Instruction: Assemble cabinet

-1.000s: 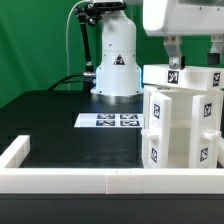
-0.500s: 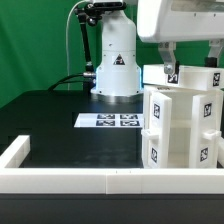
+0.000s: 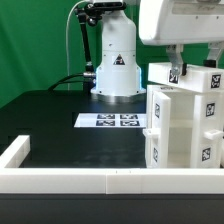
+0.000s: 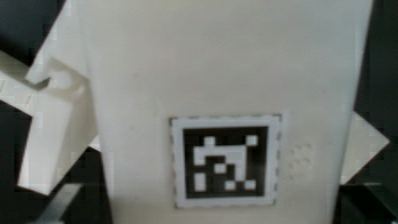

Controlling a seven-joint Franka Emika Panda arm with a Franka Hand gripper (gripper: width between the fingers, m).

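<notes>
1. where the worktop [image 3: 60,135] meets the exterior view's right edge, one cabinet body [image 3: 180,135] stands upright.
2. one white panel [image 3: 190,78] lies on top of it.
3. one pincer [image 3: 177,62] reaches down at the panel's near end; its grip cannot be told.
4. one marker board [image 3: 112,121] lies flat nearby.
5. the wrist view shows one tag [image 4: 226,158] on a white face.

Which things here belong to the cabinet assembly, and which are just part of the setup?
Belonging to the job:
- cabinet body with shelves
- white panel on top, under the gripper

Just there:
- marker board
- white rim edging the table
- black table
</notes>
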